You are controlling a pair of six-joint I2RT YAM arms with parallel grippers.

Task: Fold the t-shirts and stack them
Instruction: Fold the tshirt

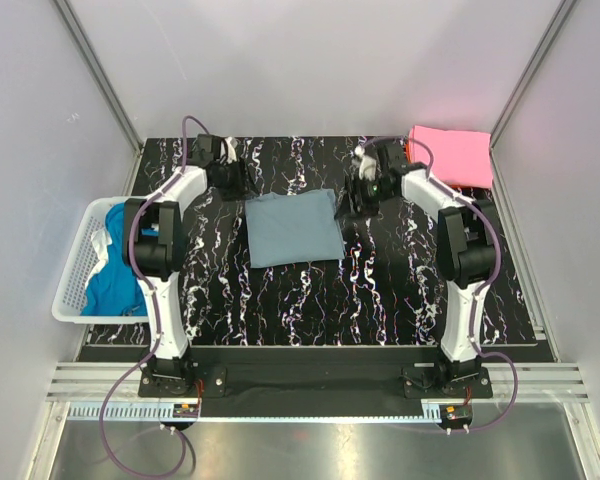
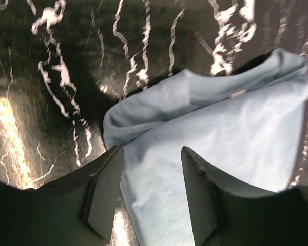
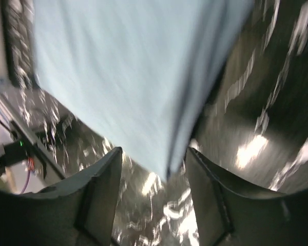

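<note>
The folded grey-blue t-shirt lies in the middle of the worktop, with the left gripper at its 10 o'clock corner and the right gripper at its 2 o'clock corner, both open and holding nothing.

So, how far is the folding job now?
Done: a pink t-shirt lies folded at the far right corner. In hand: the grey-blue t-shirt is a folded rectangle mid-table, both arms' jaws open near its far corners, not gripping. Left: blue t-shirts lie crumpled in the white basket, and the grey-blue one is not yet on the pink.
</note>
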